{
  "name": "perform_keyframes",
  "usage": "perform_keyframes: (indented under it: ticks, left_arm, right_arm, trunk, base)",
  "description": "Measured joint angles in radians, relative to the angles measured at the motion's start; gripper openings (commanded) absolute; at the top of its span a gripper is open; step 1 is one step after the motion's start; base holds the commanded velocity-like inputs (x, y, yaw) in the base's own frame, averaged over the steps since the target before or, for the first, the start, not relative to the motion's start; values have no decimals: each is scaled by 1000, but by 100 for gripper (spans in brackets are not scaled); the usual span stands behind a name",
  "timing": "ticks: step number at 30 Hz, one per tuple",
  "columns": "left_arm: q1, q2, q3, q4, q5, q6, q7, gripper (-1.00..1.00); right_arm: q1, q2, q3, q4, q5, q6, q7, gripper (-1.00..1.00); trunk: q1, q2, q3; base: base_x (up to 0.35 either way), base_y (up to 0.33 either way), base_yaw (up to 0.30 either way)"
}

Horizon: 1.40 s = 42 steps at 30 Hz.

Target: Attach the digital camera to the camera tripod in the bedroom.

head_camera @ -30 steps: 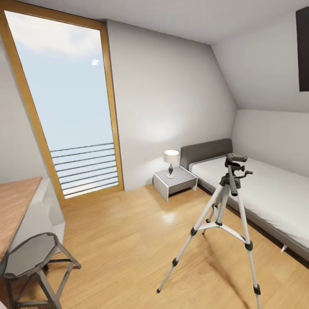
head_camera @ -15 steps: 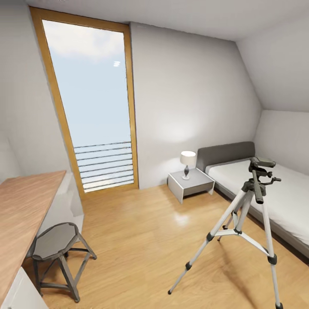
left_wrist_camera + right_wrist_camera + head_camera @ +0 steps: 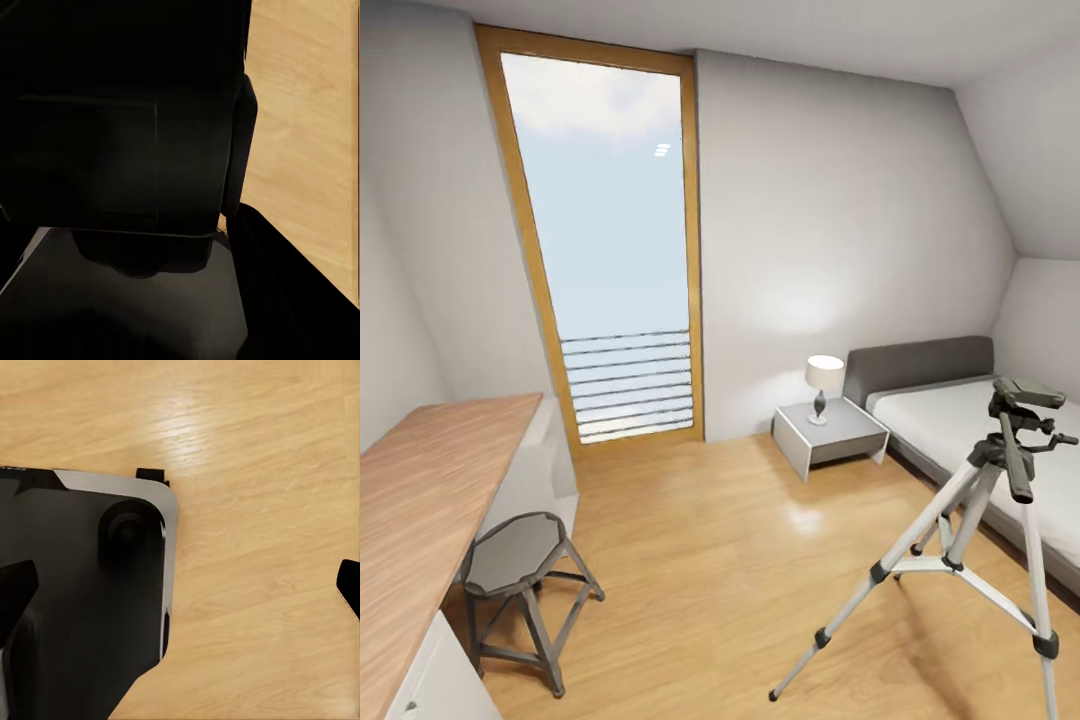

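Head view: silver-legged camera tripod (image 3: 1000,500) on glossy wood floor (image 3: 710,580); right end effector (image 3: 180,585) spread, left unclear.

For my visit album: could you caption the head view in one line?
Attic bedroom: camera tripod on the wood floor beside the bed, tall window behind.

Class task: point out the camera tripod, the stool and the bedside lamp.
camera tripod (image 3: 1012,455), head view, on the black pan handle.
stool (image 3: 513,551), head view, on the seat top.
bedside lamp (image 3: 825,373), head view, on the shade.
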Motion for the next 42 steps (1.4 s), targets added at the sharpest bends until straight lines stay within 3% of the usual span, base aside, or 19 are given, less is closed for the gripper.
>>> perform_keyframes:
  ticks: [30,42]
  left_arm:
    - [0,0,-3,-1,-7,22,-4,-100]
    - [0,0,-3,-1,-7,23,-4,-100]
  right_arm:
    - [0,1,-1,0,-1,1,0,100]
    - [0,1,-1,0,-1,3,1,100]
  trunk:
    - [0,0,0]
    - [0,0,0]
  base:
    - [318,3,1]
    - [276,190,0]
